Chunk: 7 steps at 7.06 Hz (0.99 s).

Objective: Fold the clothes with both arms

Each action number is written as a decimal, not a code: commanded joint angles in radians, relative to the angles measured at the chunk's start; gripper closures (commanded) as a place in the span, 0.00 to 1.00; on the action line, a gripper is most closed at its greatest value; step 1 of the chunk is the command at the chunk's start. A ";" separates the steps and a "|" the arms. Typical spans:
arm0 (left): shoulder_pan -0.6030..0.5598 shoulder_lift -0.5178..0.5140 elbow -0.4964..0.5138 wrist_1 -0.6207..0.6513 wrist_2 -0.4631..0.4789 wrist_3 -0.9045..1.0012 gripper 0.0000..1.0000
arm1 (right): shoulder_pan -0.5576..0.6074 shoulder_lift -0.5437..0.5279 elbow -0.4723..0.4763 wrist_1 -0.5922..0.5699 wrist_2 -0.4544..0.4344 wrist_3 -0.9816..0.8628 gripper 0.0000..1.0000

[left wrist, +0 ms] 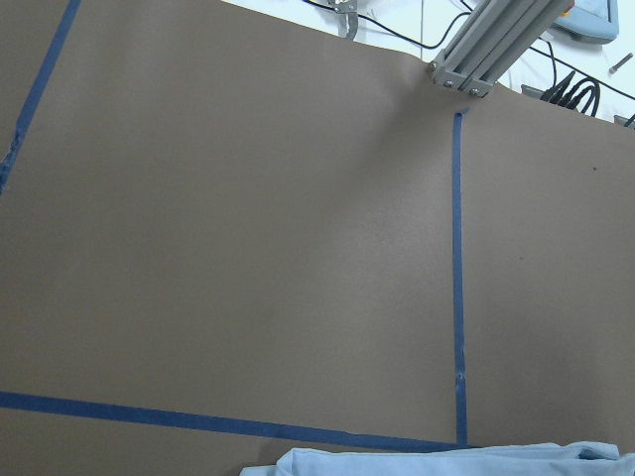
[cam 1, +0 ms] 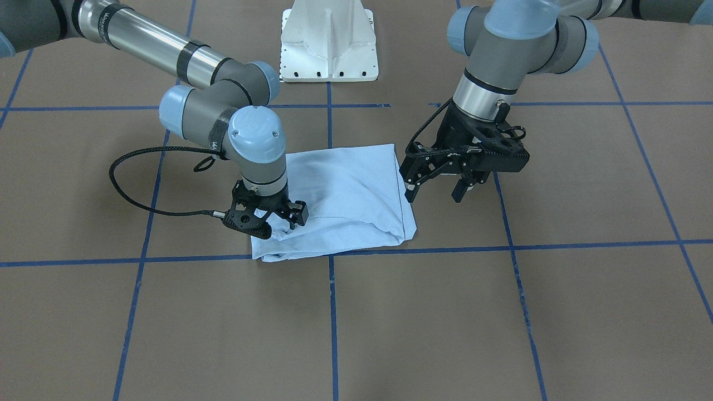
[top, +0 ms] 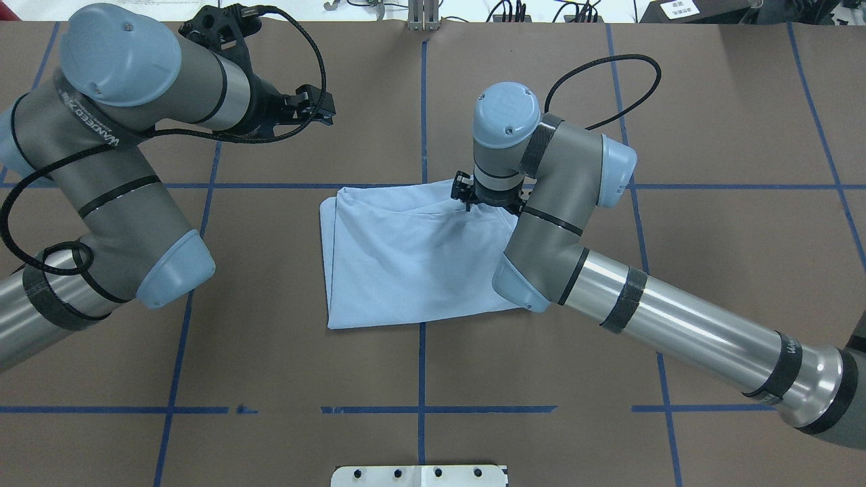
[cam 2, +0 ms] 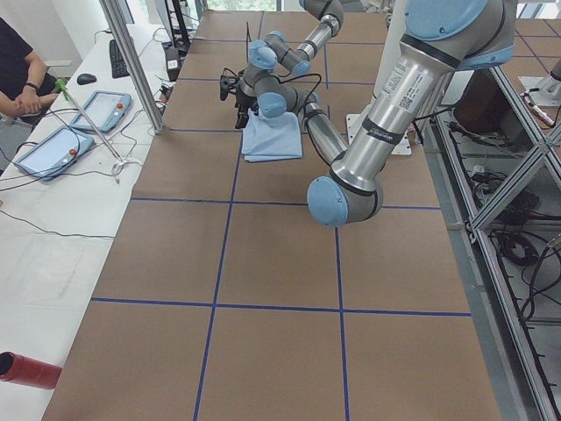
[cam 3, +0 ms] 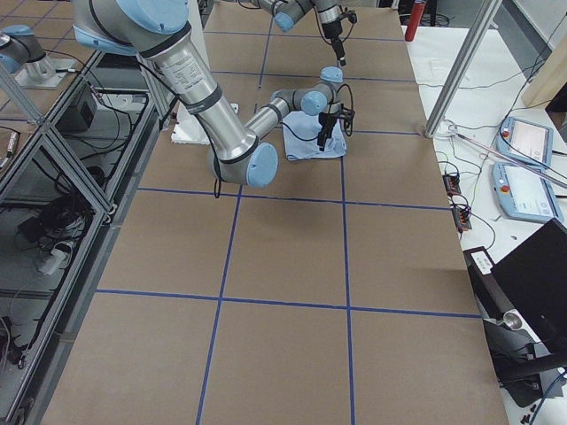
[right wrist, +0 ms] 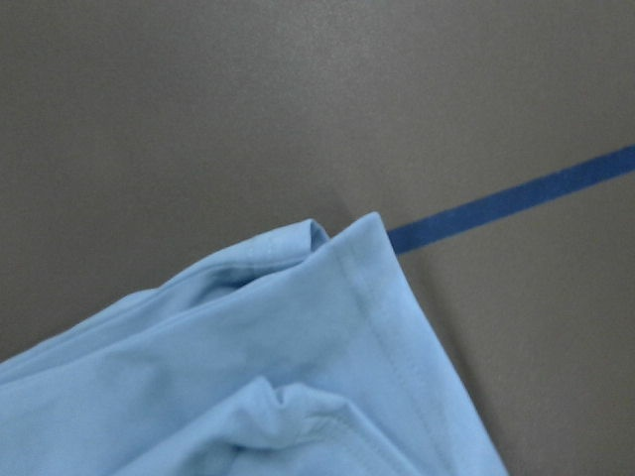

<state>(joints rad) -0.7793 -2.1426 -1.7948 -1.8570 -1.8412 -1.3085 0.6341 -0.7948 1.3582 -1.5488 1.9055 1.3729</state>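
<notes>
The pale light-blue T-shirt [cam 1: 351, 195] lies folded into a rough rectangle at the middle of the brown table and also shows in the overhead view [top: 406, 264]. Its collar, label and chest print are hidden. My right gripper [cam 1: 277, 224] is down on the shirt's far corner on the robot's right [top: 473, 199]. It is open at the bunched fabric, and creases run out from it. The right wrist view shows a hemmed shirt corner [right wrist: 248, 367] slightly off the table. My left gripper [cam 1: 434, 192] is open and empty, raised beside the shirt's opposite edge.
The white pedestal base [cam 1: 328, 44] stands behind the shirt. Blue tape lines [cam 1: 332, 312] grid the brown table. Beyond the table's far edge is a white bench with tablets [cam 2: 96, 110], a metal post [cam 2: 131, 61] and a seated operator [cam 2: 22, 70].
</notes>
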 commanded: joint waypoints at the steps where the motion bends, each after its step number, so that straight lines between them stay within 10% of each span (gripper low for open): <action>1: 0.014 0.000 -0.003 -0.004 -0.009 -0.026 0.00 | 0.037 -0.006 -0.048 -0.024 -0.046 -0.167 0.00; 7: 0.000 0.013 0.000 -0.013 -0.074 0.112 0.00 | 0.388 -0.077 -0.009 -0.016 0.129 -0.514 0.00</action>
<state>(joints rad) -0.7591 -2.1385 -1.7963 -1.8817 -1.8721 -1.3050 0.9070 -0.8239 1.3106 -1.5639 1.9602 0.9813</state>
